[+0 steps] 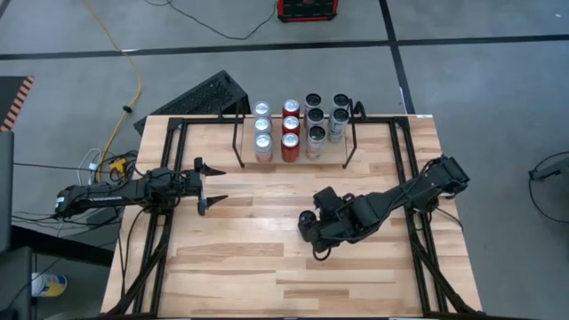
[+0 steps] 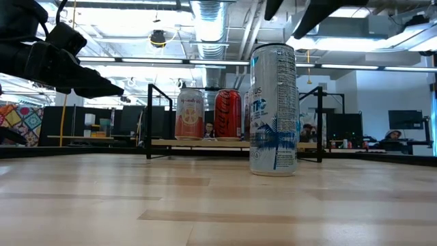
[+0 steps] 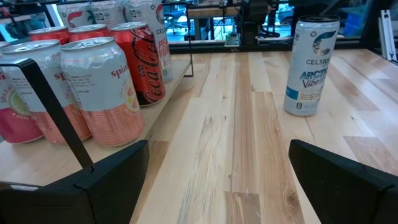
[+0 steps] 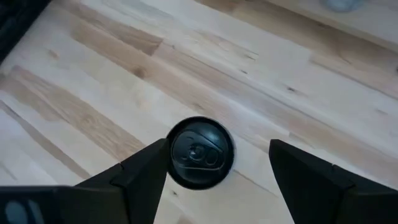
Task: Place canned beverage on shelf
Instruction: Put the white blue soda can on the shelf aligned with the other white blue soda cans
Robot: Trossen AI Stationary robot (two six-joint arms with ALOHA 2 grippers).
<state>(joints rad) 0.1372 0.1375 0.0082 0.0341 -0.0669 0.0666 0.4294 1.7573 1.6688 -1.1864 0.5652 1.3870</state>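
Fingers wide on both grippers, right (image 4: 214, 171) above 1 can (image 4: 201, 153), left (image 1: 206, 186) idle, shelf (image 1: 298, 162) w/ 11 cans.

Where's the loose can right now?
The loose can stands upright on the table in front of the shelf, directly below the open right gripper.

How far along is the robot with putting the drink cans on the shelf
Done: the shelf already holds rows of cans. In hand: the right gripper hangs open over the tall white can standing alone on the table, not gripping it. Left: grab it and shelve it. The left gripper waits open.
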